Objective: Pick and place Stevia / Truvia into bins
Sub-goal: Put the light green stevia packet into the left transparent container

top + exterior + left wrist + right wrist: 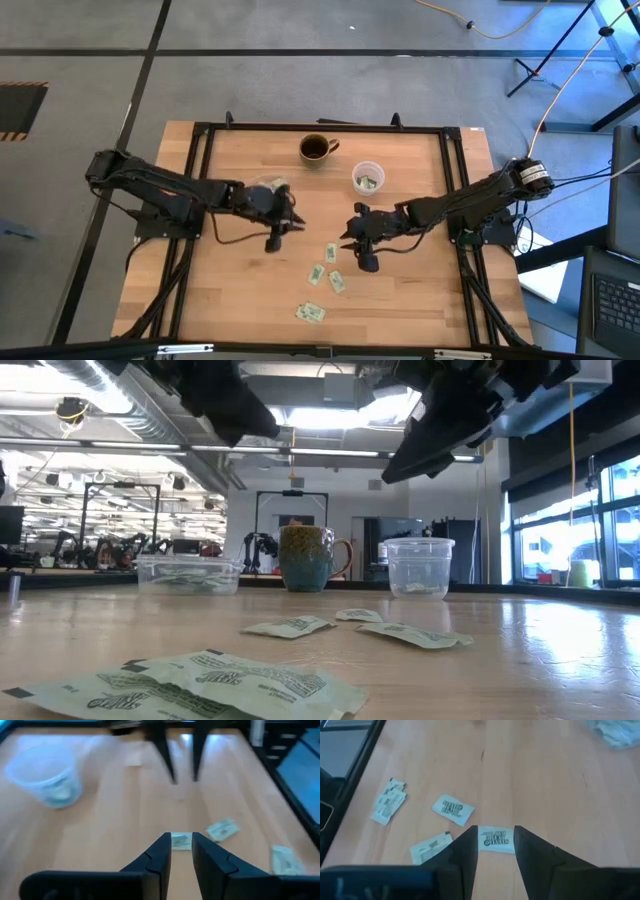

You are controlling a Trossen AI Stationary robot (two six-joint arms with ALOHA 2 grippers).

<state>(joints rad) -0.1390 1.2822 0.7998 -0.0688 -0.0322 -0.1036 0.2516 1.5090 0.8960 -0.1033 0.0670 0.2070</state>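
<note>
Both arms reach in over the middle of the wooden table (pixel 240 290). The right gripper (pixel 496 851) hangs above a sweetener packet (pixel 495 839), which shows in the gap between its fingers; they stand apart and do not grip it. The left gripper (pixel 181 851) is also spread, with a packet on the table showing between its tips, though that view is blurred and I cannot tell how high it hangs.

About 5 loose packets lie on the front half of the table: 3 in a small group (pixel 328 268) just in front of the right gripper, and 2 overlapping (pixel 311 313) nearer the front edge.

At the back, the round clear cup (pixel 368 178) holds a few packets. The shallow clear tub (pixel 188 573), under the left arm, holds several more. A dark mug (pixel 317 149) stands between them.
</note>
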